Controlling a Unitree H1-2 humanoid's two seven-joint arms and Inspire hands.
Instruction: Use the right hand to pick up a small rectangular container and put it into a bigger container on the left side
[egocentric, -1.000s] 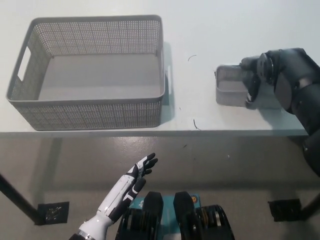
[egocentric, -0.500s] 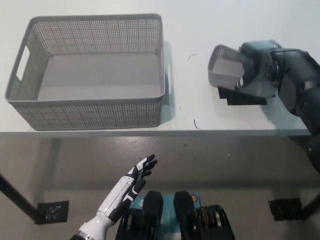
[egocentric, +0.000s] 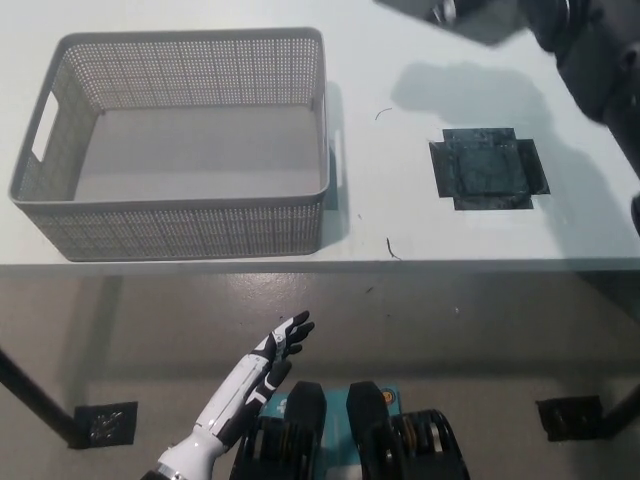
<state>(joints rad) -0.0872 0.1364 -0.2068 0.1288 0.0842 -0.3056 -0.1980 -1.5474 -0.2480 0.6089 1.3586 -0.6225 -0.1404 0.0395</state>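
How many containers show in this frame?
2: the big basket on the table's left, and a small container, blurred and cut off by the top edge, by the right hand.

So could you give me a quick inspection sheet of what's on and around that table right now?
Surface: white table, with a dark taped square and small dark specks.
Job's things: large grey mesh basket at left, nothing inside; small container mostly out of frame at the top edge.
Clutter: nothing seen.
Hands: white left hand open below the table edge; black right arm at top right, its hand only partly visible.
Cables: nothing seen.
Surroundings: speckled floor, dark table-leg plates.
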